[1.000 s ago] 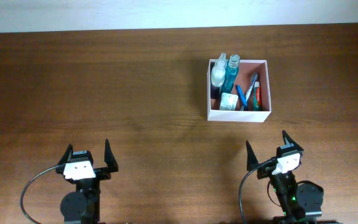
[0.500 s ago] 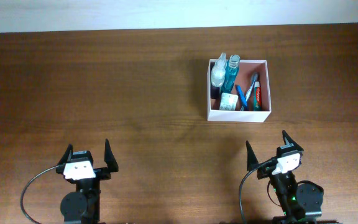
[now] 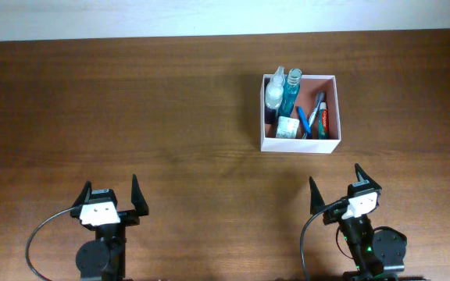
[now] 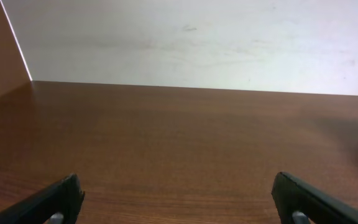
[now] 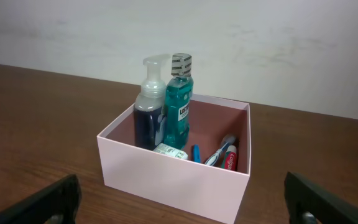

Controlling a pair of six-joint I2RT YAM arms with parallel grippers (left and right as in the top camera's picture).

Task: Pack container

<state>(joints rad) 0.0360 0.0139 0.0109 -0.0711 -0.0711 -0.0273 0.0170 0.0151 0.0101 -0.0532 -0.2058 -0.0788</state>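
Container [image 3: 299, 145] is sitting right of centre on the table [image 3: 131, 101], already holding pump bottle [image 3: 274, 94], mouthwash [image 3: 292, 87] and toothpaste [image 3: 324, 119] — packing is looking finished; left gripper [image 3: 112, 191] and right gripper [image 3: 334, 175] are hovering near the front edge, jaws spread wide — gripping nothing.

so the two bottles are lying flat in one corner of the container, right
No, they stand upright. The right wrist view shows the pump bottle and the blue-green mouthwash bottle on their bases, side by side in one corner of the container.
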